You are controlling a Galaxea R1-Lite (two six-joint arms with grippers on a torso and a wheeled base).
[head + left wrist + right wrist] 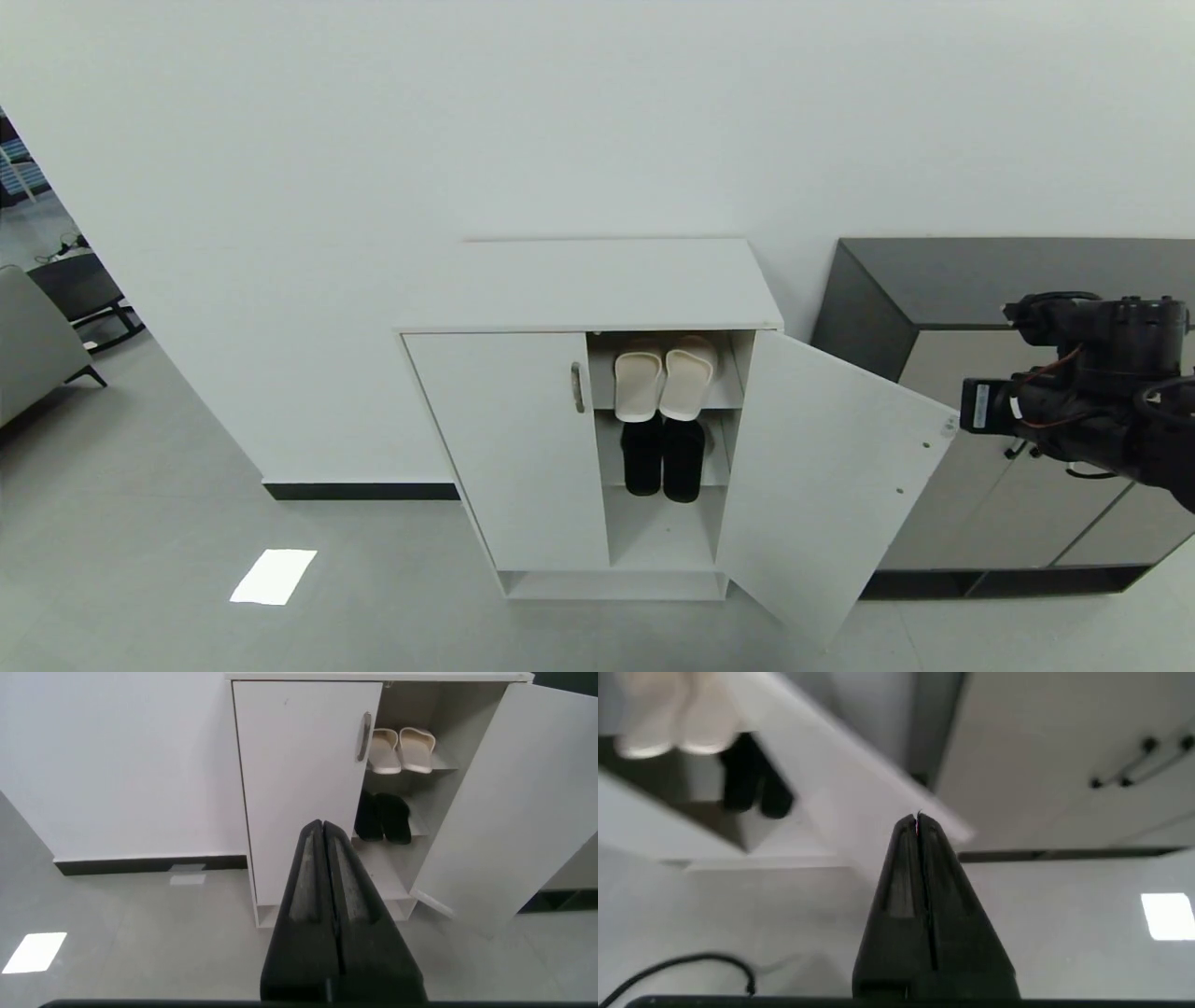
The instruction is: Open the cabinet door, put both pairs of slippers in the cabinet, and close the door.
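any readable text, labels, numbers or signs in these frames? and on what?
Sticker on the right arm: there is print, but it is too small to read.
Cabinet, white slippers, black slippers: no print visible.
Nothing readable in either wrist view.

Head view: the shut left door (pixel 509 448) hides the cabinet (pixel 607 280) half behind it. Black slippers (pixel 663 457): far ends lost in shelf shadow. Right arm (pixel 1102 392) and dark cabinet (pixel 934 280), both at 3 o'clock, are cut by the edge. Grey seat (pixel 28 345) at 9 o'clock is cut too.
Right wrist view: white slippers (pixel 677 714) at 11 o'clock are blurred and cut by the edge. The black slippers are blurred. Cable (pixel 682 971) at 7 o'clock runs out of frame.
Left wrist view: open door (pixel 533 812) at 3 o'clock is cut by the edge.
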